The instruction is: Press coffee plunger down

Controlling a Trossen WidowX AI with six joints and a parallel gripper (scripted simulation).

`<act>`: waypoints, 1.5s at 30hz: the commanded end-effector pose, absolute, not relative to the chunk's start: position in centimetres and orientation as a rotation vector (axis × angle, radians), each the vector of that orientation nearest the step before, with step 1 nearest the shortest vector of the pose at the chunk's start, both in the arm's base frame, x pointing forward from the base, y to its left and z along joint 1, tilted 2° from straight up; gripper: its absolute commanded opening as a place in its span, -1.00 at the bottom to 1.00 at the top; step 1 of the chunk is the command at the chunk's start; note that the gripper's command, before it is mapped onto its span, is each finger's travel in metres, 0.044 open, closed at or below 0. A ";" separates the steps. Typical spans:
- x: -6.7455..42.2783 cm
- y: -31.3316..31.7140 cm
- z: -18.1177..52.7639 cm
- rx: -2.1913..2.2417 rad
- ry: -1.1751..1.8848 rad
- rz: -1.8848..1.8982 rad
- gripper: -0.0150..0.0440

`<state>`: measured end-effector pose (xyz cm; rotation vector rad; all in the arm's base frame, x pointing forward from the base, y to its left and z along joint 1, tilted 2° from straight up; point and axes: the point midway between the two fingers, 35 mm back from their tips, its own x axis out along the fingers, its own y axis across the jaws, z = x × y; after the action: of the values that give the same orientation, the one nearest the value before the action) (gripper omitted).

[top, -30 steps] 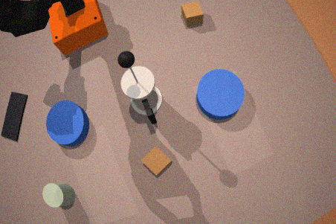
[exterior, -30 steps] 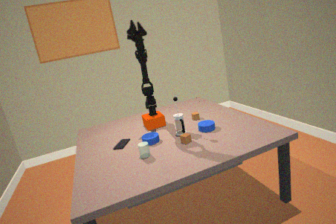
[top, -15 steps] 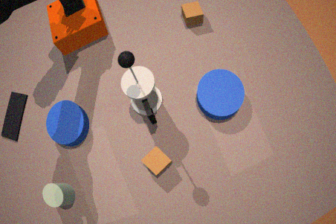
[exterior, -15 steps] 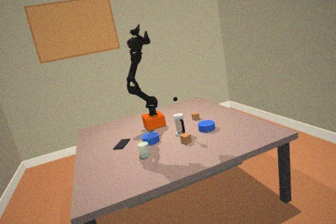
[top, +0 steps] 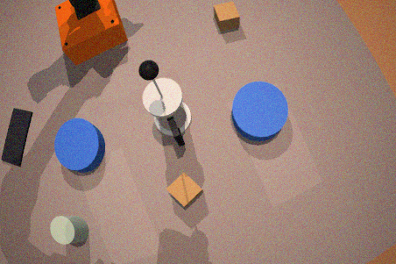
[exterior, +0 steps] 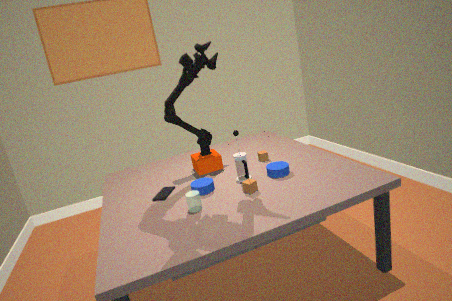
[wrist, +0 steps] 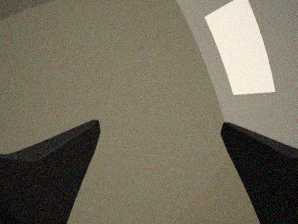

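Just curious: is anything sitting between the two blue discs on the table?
Yes, in the top view the coffee press, with its black plunger knob raised, stands between the left blue disc and the right one.

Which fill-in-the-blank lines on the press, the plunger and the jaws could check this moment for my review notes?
1. The plunger knob on the coffee press is colored ____.
2. The gripper, high above the table, has its jaws ____.
3. The number of blue discs on the table is ____.
4. The plunger knob stands ____ the press lid, not yet pushed down.

Missing words: black; open; two; above
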<state>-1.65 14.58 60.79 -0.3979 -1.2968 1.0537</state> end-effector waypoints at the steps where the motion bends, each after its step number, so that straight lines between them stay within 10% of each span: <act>1: 0.9 18.2 57.4 -0.490 -1.100 1.077 1.00; 24: 25.8 12.5 33.2 -0.245 0.263 0.475 1.00; 45: 27.8 6.5 22.4 -0.050 0.464 0.231 1.00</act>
<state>27.68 6.63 22.21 -0.0564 0.4793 0.2395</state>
